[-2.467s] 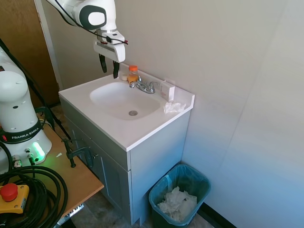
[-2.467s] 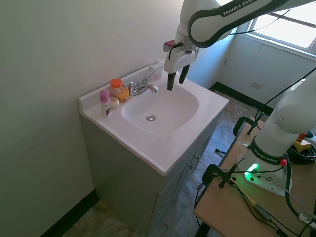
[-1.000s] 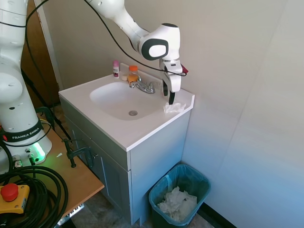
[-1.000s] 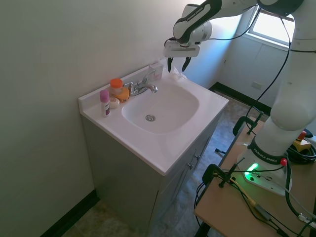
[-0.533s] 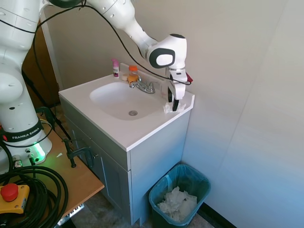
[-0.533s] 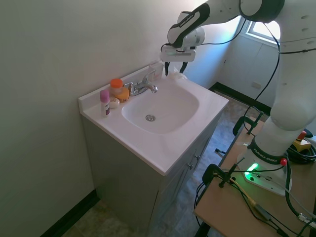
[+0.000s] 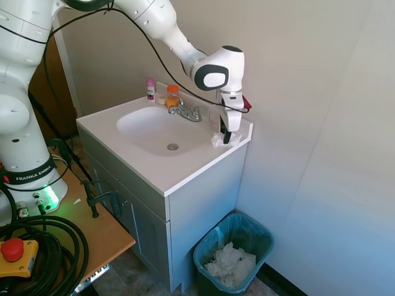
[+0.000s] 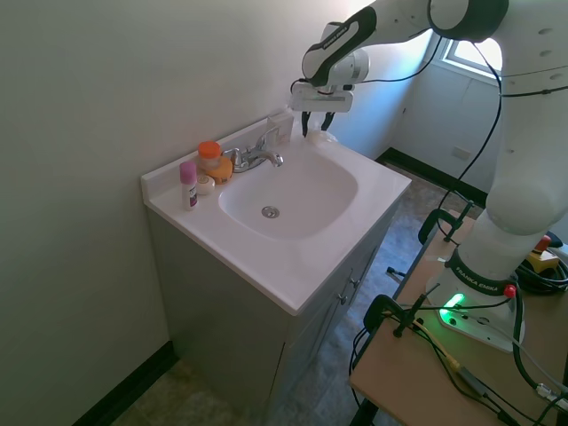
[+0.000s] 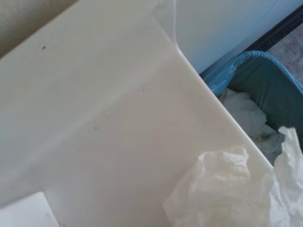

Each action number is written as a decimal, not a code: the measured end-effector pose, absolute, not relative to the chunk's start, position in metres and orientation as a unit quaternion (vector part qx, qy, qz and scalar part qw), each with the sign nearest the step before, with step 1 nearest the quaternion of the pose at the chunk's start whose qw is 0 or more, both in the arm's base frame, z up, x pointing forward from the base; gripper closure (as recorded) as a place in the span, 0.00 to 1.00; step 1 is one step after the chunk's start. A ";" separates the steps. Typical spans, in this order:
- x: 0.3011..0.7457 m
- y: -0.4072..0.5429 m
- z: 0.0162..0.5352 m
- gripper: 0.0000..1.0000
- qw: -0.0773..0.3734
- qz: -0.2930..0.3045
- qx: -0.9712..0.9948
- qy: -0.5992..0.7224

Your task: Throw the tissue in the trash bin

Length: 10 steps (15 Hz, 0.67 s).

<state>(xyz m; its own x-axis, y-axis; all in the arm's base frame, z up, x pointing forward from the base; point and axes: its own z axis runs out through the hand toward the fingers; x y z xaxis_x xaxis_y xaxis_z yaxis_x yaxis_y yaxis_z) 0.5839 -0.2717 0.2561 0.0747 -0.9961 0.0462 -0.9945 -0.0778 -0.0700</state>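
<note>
Though the pincer (image 7: 225,137) half hides the tissue (image 7: 216,141), its finger spread stays unreadable.

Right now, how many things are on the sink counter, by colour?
White: 3, the tissue, a box by the wall, a small round thing.
Orange: 1, an orange-capped bottle.
Pink: 1, a pink-capped tube.
Total: 5.
</note>
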 end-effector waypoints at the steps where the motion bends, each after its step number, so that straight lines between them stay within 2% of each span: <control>1: 0.584 -0.272 0.256 1.00 0.011 -0.041 -0.733 0.679; 10: 0.564 -0.320 0.263 1.00 0.023 -0.059 -0.712 0.699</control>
<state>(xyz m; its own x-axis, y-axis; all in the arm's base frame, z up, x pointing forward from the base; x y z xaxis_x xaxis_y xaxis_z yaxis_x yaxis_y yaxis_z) 0.5642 -0.3198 0.2627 0.0147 -0.9985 0.0523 -0.9931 -0.0206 -0.1157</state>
